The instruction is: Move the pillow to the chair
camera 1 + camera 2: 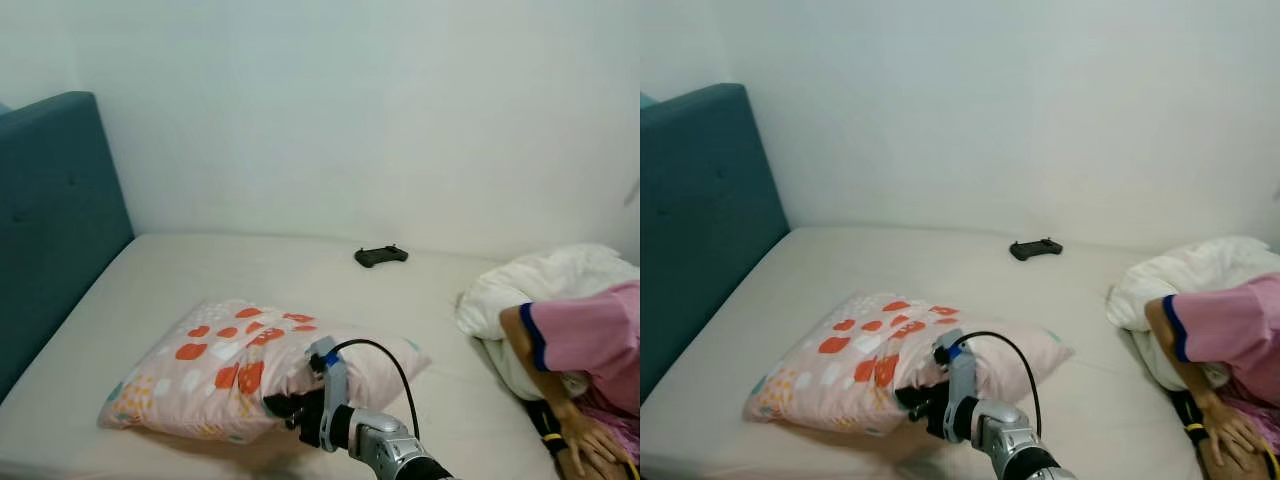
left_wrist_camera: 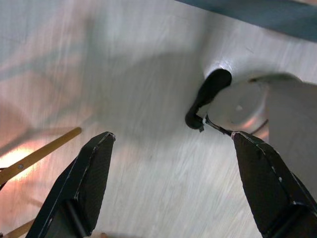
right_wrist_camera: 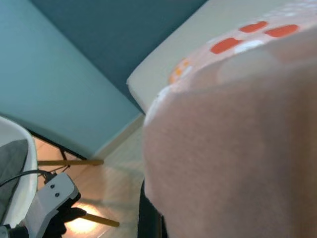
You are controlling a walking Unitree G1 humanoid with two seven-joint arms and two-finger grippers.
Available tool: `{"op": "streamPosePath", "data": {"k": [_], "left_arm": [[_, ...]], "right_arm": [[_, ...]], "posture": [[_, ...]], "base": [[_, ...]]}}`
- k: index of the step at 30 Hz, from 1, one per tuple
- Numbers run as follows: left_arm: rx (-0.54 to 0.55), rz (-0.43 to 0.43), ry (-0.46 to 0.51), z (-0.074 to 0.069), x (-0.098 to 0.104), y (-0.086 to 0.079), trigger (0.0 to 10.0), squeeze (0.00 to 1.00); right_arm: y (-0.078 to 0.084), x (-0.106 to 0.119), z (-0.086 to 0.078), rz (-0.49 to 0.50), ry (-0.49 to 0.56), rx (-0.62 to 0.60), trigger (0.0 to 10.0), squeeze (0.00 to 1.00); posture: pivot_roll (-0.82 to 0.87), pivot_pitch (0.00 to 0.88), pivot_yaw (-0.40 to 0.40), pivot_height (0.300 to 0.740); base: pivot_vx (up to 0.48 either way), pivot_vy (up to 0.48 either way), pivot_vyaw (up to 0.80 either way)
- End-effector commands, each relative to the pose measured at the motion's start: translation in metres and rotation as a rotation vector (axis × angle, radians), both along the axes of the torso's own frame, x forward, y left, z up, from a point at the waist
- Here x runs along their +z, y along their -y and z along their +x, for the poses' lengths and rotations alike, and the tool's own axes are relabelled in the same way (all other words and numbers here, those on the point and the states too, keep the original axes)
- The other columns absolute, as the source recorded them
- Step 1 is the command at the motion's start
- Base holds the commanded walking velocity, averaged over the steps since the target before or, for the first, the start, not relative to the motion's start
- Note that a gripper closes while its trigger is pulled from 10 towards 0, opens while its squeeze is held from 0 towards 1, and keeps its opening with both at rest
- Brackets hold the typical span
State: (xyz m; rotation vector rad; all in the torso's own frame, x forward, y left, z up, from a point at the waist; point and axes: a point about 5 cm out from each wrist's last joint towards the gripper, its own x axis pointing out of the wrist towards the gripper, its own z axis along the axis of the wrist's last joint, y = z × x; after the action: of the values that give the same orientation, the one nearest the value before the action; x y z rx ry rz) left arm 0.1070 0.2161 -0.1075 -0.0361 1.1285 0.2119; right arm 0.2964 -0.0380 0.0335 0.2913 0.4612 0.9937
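A pink pillow (image 1: 220, 370) with red and white patches lies near the front edge of the beige mattress (image 1: 260, 270). My right gripper (image 1: 285, 407) is at the pillow's near edge, where the fabric bunches around its black fingers, and it is shut on the pillow. In the right wrist view the pillow (image 3: 233, 129) is pressed close to the camera, with one black finger (image 3: 148, 218) under it. Beside the bed stands a white rounded shell (image 3: 20, 163) on wooden legs, possibly the chair. My left gripper (image 2: 172, 136) hangs open over the pale floor.
A teal headboard (image 1: 50, 220) rises on the left. A black game controller (image 1: 381, 256) lies at the back of the bed. At the right, a person in a pink sleeve (image 1: 585, 340) leans beside a white duvet (image 1: 540, 285).
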Motion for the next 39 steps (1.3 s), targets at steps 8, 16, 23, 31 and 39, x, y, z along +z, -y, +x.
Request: {"op": "streamPosePath", "data": {"k": [8, 16, 23, 31, 39], "left_arm": [[0.016, -0.018, -0.014, -0.006, -0.002, 0.004, 10.0, 0.00], [0.015, -0.018, -0.014, -0.005, -0.002, 0.004, 10.0, 0.00], [0.016, -0.018, -0.015, -0.006, -0.002, 0.004, 10.0, 0.00], [0.015, -0.021, -0.016, -0.006, -0.003, 0.007, 10.0, 0.00], [0.008, -0.026, -0.010, -0.002, -0.003, 0.011, 10.0, 0.00]], "right_arm": [[-0.033, 0.010, -0.008, 0.084, 0.029, 0.108, 10.0, 0.00], [-0.033, 0.013, -0.007, 0.095, 0.040, 0.129, 10.0, 0.00], [-0.032, 0.008, -0.009, 0.066, 0.027, 0.119, 10.0, 0.00], [-0.018, -0.022, -0.026, -0.103, -0.041, 0.109, 10.0, 0.00], [0.026, -0.075, -0.067, -0.385, -0.192, 0.089, 10.0, 0.00]], "posture": [[0.13, 0.030, -0.107, 0.740], [0.13, 0.033, -0.105, 0.740], [0.13, 0.035, -0.106, 0.740], [0.13, 0.033, -0.113, 0.740], [0.13, 0.034, -0.119, 0.740]], "base": [[0.000, -0.234, 0.79], [0.000, 0.000, 0.79], [0.000, 0.000, 0.79], [0.000, 0.000, 0.79], [0.000, 0.000, 0.79]]}}
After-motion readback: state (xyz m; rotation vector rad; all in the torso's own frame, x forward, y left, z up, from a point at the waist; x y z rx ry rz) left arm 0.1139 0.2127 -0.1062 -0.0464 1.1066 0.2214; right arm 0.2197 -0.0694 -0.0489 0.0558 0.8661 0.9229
